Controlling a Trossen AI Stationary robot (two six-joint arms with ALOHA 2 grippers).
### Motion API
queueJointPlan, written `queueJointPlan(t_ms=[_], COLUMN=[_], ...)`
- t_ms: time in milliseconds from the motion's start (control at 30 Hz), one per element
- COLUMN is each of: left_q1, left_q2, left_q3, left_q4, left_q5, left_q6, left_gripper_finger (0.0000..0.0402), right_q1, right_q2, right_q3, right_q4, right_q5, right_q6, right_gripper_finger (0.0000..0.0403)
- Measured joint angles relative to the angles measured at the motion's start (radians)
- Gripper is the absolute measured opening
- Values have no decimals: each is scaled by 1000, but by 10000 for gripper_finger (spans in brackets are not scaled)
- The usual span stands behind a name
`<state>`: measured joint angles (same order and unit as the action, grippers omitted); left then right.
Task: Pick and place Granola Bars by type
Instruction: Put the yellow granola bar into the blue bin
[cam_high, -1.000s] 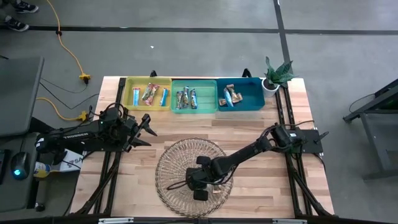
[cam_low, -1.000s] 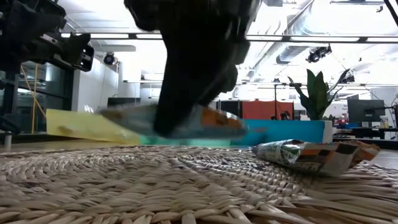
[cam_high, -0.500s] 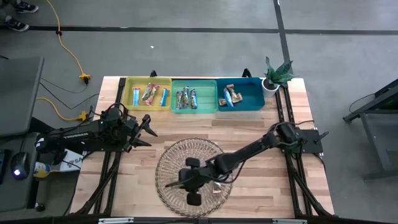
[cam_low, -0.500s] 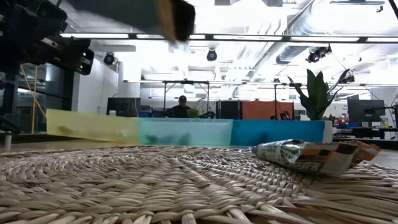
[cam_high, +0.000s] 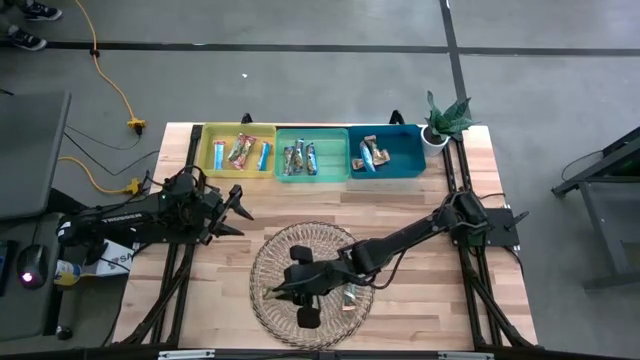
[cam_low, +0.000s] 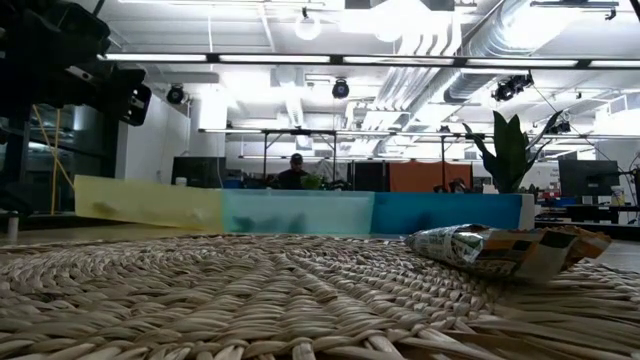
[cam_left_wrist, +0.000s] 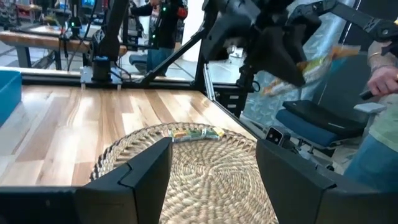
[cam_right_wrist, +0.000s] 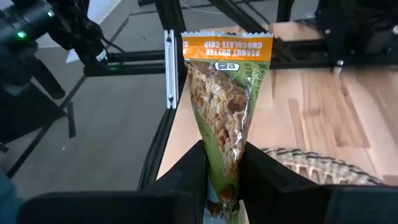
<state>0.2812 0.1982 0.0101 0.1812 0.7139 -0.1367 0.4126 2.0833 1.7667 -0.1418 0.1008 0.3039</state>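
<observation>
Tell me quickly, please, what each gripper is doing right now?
Left gripper: open, holding nothing, waiting beside the wicker plate.
Right gripper: closed on a granola bar, lifted above the plate.

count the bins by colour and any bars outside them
yellow bin: 1
green bin: 1
teal bin: 1
held bar, in right gripper: 1
loose bar, on plate: 1
total: 5
</observation>
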Motion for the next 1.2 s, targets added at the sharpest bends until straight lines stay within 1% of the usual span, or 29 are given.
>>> queueJointPlan(t_ms=[333,467,667,833,1000,1200], left_q1=[0,0,0,0,0,0], left_q2=[0,0,0,0,0,0], left_q3=[0,0,0,0,0,0], left_q4=[-7,-9,-13,-24,-27,-27], left_q5=[0,0,0,0,0,0], left_q6=[0,0,0,0,0,0], left_gripper_finger=[230,230,230,230,230,230], right_q1=[-8,-15,-40,-71,-122,-198], right_q2=[-31,-43,-108,-198,-304,-434], right_q3=[1,1,1,1,1,1], right_q4=[4,13,27,0,-98,-221], right_q5=[13,23,35,126,264,393], right_q6=[-42,-67,-121,-215,-311,-359], right_gripper_finger=[68,61,52,51,51,51])
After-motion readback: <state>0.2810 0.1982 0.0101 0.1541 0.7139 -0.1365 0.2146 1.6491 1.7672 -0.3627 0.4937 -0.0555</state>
